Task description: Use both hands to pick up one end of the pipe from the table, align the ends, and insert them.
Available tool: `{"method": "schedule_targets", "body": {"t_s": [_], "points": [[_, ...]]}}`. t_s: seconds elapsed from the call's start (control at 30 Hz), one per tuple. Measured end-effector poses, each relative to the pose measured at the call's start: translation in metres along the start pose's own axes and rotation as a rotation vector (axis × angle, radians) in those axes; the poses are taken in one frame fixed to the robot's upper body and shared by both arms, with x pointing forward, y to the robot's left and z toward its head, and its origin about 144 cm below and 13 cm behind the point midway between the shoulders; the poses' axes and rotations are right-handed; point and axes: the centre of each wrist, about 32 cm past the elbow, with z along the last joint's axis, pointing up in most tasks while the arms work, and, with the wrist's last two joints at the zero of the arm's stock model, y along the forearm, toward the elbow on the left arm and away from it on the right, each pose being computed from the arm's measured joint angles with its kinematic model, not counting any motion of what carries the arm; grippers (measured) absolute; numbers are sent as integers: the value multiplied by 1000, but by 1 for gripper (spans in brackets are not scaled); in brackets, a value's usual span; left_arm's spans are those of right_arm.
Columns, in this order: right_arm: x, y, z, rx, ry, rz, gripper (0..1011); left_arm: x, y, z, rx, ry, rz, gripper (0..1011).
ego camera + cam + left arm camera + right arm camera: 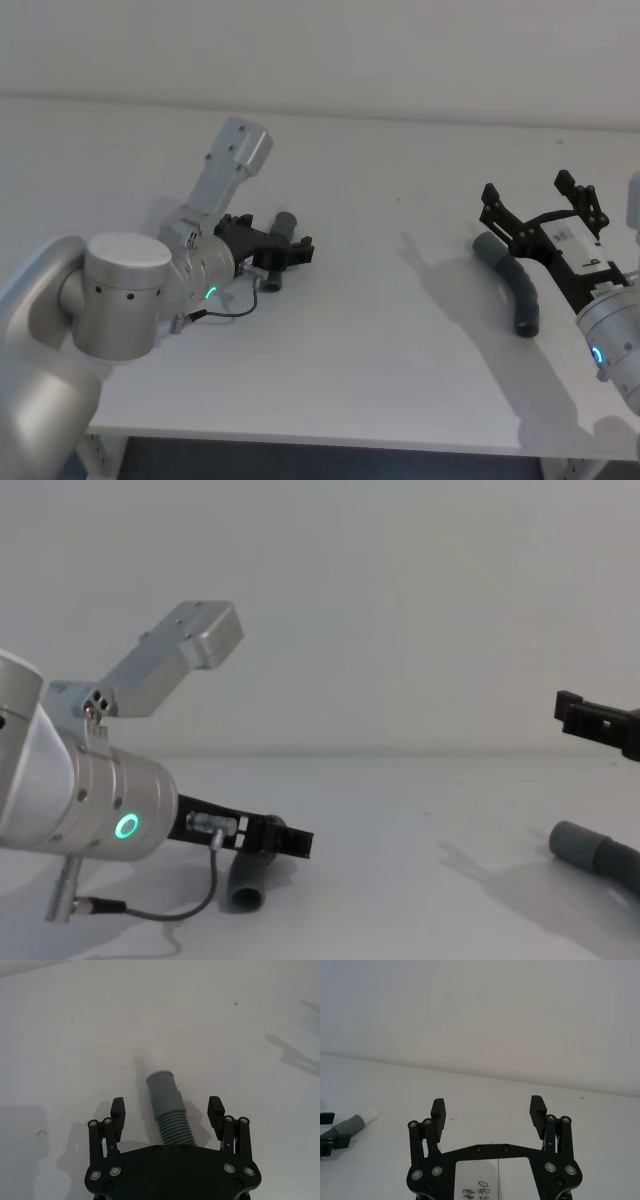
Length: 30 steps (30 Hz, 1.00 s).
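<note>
On the tabletop's [400,330] left side the straighter pipe piece [167,1105] lies between my left hand's [167,1107] fingers, well apart from the curved pipe piece [515,285] near the right edge, below my right hand [527,186].

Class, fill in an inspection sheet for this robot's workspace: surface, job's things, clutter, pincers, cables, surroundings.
Surface: table, plain matte white.
Job's things: white-tipped pipe piece lies on the robot's left; curved hose lies on its right; the ends are far apart, not joined.
Clutter: nothing seen.
Grippers: left pincer open, astride the white-tipped pipe piece; right pincer open, raised above the curved hose.
Cables: grey cable loops under the left wrist.
Surroundings: plain white wall.
</note>
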Motion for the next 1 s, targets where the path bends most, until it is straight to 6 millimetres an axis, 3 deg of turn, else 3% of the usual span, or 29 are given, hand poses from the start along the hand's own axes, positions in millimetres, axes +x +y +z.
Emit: {"method": "schedule_targets", "body": {"t_s": [1.0], "points": [[0, 0, 0, 0, 0, 0, 1004, 5, -21, 10, 43, 30, -58, 1000]]}}
